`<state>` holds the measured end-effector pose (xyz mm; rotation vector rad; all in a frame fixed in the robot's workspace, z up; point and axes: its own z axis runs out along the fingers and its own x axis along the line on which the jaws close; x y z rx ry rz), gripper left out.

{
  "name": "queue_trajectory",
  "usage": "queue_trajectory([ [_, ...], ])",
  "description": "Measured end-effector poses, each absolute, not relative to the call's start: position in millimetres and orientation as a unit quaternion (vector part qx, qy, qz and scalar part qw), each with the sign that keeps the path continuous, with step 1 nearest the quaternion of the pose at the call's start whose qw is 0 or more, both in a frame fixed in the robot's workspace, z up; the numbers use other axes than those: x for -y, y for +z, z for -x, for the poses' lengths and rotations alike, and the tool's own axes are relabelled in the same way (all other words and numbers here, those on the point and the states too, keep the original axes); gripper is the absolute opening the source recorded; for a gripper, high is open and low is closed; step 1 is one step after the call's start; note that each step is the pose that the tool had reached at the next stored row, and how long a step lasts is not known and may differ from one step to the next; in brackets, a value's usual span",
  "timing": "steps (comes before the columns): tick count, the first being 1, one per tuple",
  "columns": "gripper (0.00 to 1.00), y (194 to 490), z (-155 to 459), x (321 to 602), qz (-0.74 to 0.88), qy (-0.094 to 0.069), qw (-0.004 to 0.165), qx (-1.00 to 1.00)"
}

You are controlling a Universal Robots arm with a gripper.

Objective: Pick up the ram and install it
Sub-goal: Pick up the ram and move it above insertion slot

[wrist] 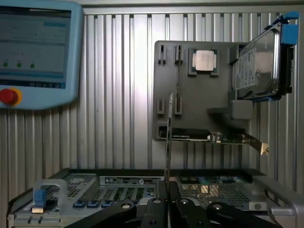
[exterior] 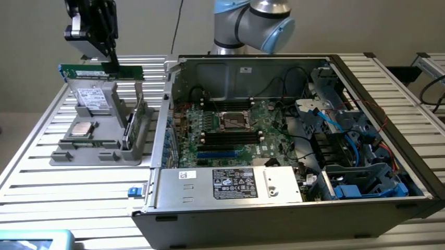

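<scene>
To the exterior view's left of the open grey metal computer case (exterior: pixel 278 208), the black two-finger gripper (exterior: pixel 111 66) is hanging above the grey plastic parts holder (exterior: pixel 90 156). The gripper is grasping the ram (exterior: pixel 83 71), a thin, narrow green circuit-board stick, with both fingers clenched near its middle. The ram is lying level, clear of the holder and well apart from the case. In the wrist view the ram (wrist: pixel 168 137) is showing edge-on between the fingers.

Inside the case, the green motherboard (exterior: pixel 271 125) is carrying long black memory slots (exterior: pixel 230 136) just beside the square processor socket (exterior: pixel 233 119).

Judgement: the pick-up appears complete and the carry toward the case is the step in hand; installation is not yet done. Seating would call for clearing the case wall, aligning the stick's long edge parallel with one slot, and pressing evenly without tilt.
</scene>
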<state>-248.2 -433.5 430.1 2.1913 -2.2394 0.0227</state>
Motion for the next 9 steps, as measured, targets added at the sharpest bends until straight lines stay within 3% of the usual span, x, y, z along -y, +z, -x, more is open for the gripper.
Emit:
queue_trajectory([
  [9,0.13,430,207,433,-0.700,0.007,0.004,0.714],
])
